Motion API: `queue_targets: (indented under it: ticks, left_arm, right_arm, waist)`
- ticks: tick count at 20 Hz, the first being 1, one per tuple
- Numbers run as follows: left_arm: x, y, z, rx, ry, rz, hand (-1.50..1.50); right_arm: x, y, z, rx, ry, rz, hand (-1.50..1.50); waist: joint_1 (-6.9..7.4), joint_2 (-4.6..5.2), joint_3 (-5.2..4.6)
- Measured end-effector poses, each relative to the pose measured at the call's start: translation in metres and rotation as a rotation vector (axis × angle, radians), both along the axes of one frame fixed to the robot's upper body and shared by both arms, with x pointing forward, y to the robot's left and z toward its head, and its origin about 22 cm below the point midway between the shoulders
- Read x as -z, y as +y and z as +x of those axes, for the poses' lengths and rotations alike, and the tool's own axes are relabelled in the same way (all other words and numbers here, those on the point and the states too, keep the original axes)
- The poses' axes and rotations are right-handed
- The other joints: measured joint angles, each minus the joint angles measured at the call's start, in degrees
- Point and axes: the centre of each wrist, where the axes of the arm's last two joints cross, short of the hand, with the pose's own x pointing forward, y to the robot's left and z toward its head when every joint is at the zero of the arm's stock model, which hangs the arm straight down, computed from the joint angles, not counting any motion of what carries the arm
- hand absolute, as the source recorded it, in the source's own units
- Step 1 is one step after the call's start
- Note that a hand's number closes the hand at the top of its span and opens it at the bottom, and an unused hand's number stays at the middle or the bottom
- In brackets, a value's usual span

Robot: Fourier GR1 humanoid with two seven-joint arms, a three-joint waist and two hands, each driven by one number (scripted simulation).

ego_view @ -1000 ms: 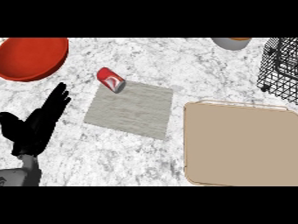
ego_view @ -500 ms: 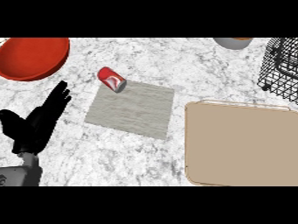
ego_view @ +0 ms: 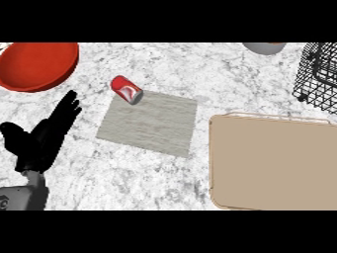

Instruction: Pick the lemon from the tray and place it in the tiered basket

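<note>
KITCHEN BENCH: The robot's left hand (ego_view: 39, 141) rested open at the left side of the marbled bench (ego_view: 200, 74), fingers straight and pointing away from the body, thumb spread wide, holding nothing. The right hand was out of view.

The lemon named in the task could not be seen. The tan tray (ego_view: 280, 163) at the right showed only its own bare floor, though its near edge ran out of view, and whether the fruit lay anywhere out of sight could not be told. The black wire tiered basket (ego_view: 330, 74) stood at the far right corner, just beyond the tray's far end.

A red bowl (ego_view: 36, 64) sat at the far left. A red can (ego_view: 126, 89) lay on its side at the corner of a grey mat (ego_view: 150, 123) between bowl and tray. A grey vessel (ego_view: 264, 47) was cut off at the far edge.

By judgement, a lemon would be light and fairly stiff, with a waxy, slightly slippery skin and a rounded body apt to roll. The likeliest hold would be across its widest part, thumb against fingers, not at the tapered ends. With the tray and basket both on the right, the unseen right hand seemed the better placed for that hold.
</note>
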Motion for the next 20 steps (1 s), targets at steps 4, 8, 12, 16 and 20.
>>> queue_targets:
  ticks: [4,8,12,16,20]
  left_arm:
    - [-0.002,0.003,-0.001,0.000,0.002,0.002,0.00]
    - [-0.004,0.006,0.001,0.002,-0.001,0.002,0.00]
    - [-0.002,0.001,-0.001,0.000,-0.003,-0.002,0.00]
    - [-0.004,0.001,-0.001,-0.005,0.002,-0.002,0.00]
    - [-0.002,0.004,-0.003,-0.011,-0.001,-0.008,0.00]
  right_arm:
    - [0.000,-0.010,-0.009,0.015,-0.037,0.164,-1.50]
    - [-0.009,-0.019,-0.015,0.057,-0.111,0.325,-1.50]
    - [-0.029,-0.029,-0.024,0.131,-0.239,0.461,-1.50]
    - [-0.043,-0.051,-0.047,0.210,-0.321,0.515,-1.50]
    - [-0.052,-0.076,-0.079,0.278,-0.359,0.541,-1.50]
  waist:
    - [-0.12,0.16,0.26]
    - [0.24,0.61,0.40]
    - [0.83,1.01,0.16]
    - [0.89,1.26,0.12]
    - [0.71,1.44,0.18]
